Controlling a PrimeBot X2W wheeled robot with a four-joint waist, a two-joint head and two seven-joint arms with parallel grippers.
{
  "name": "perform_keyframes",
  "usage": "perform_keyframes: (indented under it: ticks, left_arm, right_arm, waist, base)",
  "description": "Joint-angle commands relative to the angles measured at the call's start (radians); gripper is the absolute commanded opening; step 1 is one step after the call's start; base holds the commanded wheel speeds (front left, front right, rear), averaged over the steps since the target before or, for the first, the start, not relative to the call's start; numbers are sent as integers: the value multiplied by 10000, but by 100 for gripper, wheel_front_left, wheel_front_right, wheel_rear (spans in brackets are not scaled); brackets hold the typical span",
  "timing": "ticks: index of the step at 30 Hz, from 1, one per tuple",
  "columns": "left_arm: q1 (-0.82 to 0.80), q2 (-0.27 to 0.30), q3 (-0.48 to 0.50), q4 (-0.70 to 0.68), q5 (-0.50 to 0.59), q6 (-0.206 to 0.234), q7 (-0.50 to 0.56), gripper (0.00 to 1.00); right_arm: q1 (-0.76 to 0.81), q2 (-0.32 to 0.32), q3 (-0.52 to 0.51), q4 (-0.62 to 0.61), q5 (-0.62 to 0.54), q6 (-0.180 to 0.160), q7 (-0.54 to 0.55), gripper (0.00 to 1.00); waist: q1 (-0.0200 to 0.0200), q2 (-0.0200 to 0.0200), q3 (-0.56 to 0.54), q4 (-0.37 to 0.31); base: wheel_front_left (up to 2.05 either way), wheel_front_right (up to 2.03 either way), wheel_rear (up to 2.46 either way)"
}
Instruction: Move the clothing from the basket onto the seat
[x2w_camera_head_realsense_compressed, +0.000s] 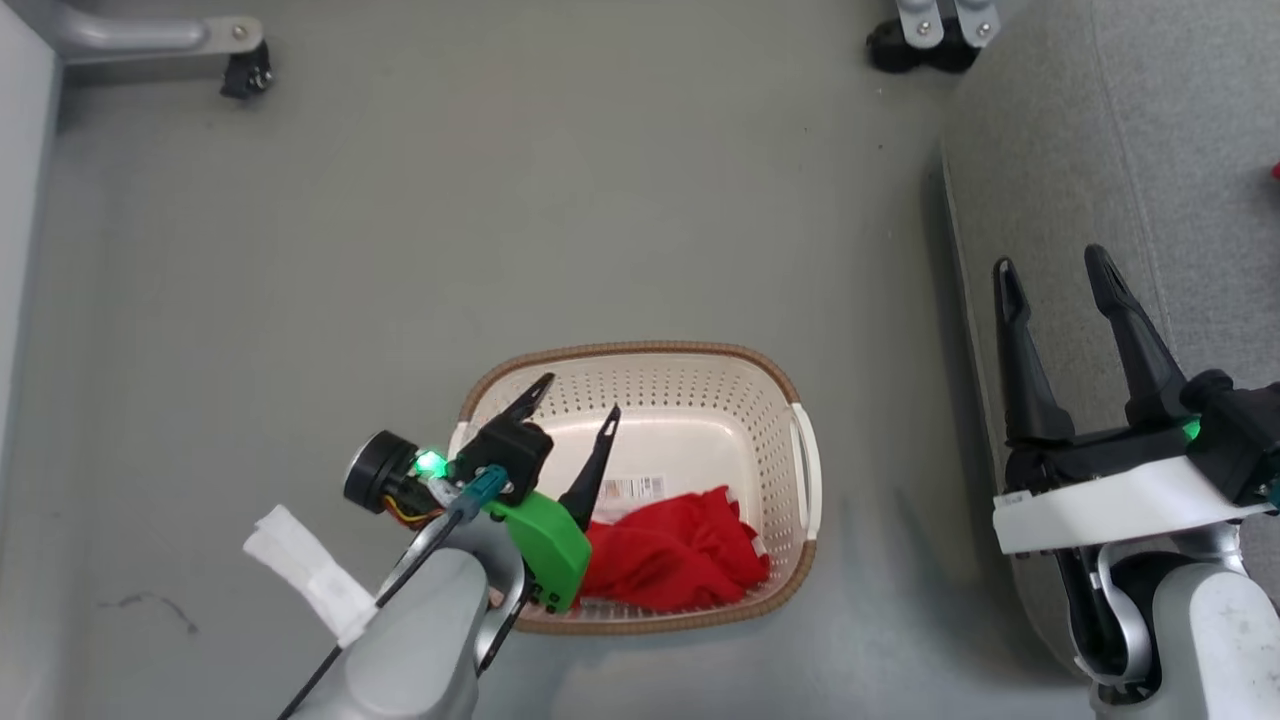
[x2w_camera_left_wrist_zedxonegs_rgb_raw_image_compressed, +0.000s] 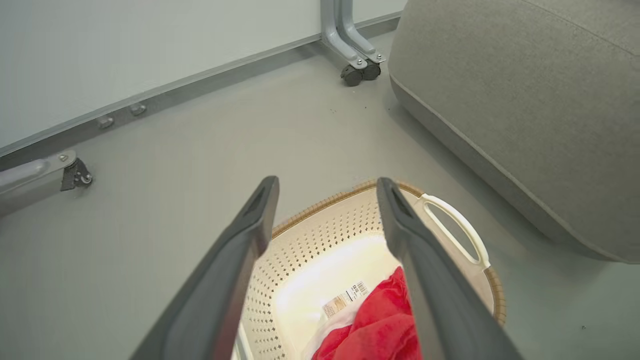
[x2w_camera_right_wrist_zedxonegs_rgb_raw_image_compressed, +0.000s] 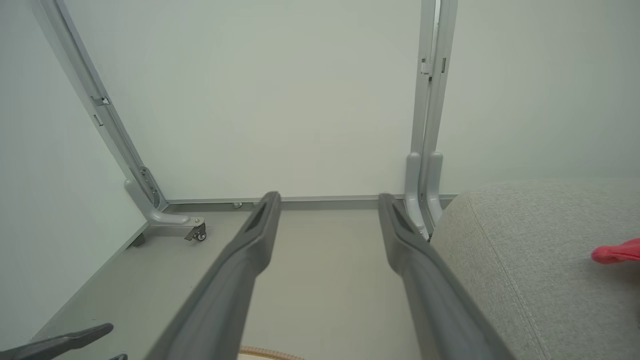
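While looking down from the head, finding the left end effector (x2w_camera_head_realsense_compressed: 578, 395) hovering above the left part of the basket (x2w_camera_head_realsense_compressed: 640, 350), with both prongs spread wide and gripping nothing. Seeing, along that wrist, its two dark fingers (x2w_camera_left_wrist_zedxonegs_rgb_raw_image_compressed: 235, 260) pointing out over the basket's far rim, with red fabric lying below between them.

Finding the clothing (x2w_camera_head_realsense_compressed: 680, 555) lying crumpled in the basket's near-right corner, bright red, with bits of white trim showing at its right edge. Noting it partly covering the label sticker (x2w_camera_head_realsense_compressed: 632, 489) on the cream bottom.

Noting the basket standing on the grey floor (x2w_camera_head_realsense_compressed: 500, 200), near the seat (x2w_camera_head_realsense_compressed: 1130, 150) but apart from it, with one white side handle (x2w_camera_head_realsense_compressed: 803, 465) facing the seat.

Seeing the right end effector (x2w_camera_head_realsense_compressed: 1050, 260) hanging over the seat's left edge, with jaws standing wide and holding nothing, well apart from the basket.

Spotting a second red piece (x2w_camera_right_wrist_zedxonegs_rgb_raw_image_compressed: 617, 251) resting on top of the seat at the right edge of the right wrist view, too cropped for telling more.

Seeing a castored metal leg (x2w_camera_head_realsense_compressed: 245, 75) standing at the far left of the floor and another castor (x2w_camera_head_realsense_compressed: 920, 45) just beside the seat's far corner.
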Motion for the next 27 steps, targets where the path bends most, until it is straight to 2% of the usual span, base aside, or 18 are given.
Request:
perform_keyframes:
  ticks: [1, 7, 13, 21, 27]
  left_arm:
    - [-468, 16, -456, 286, -282, -36, 76, 100]
    - [-1496, 49, -2599, 1446, -1440, -38, 681, 100]
    - [-2143, 504, -4168, 2269, -2612, -39, 1357, 100]
    - [-2823, 1157, -5814, 2903, -3415, -40, 1812, 100]
    - [-3210, 1574, -6661, 3207, -3951, -41, 2146, 100]
  right_arm:
    - [-277, -1, 15, 0, 42, -3, -125, 100]
    - [-763, -3, 161, 258, 218, -3, -535, 100]
    - [-1097, 0, 320, 586, 429, -3, -948, 100]
    - [-1511, 2, 653, 1071, 828, -3, -1537, 100]
    - [-1752, 0, 877, 1515, 1195, -3, -1925, 100]
  waist:
    - [-1, -1, 1591, -657]
    - [-1, -1, 2608, -1132]
    - [-1, -1, 3266, -1560]
    - [-1, -1, 4059, -2177]
    - [-1, -1, 4490, -2643]
  base:
    - [0, 0, 0]
    - [0, 0, 0]
    - [0, 0, 0]
    - [0, 0, 0]
    - [0, 0, 0]
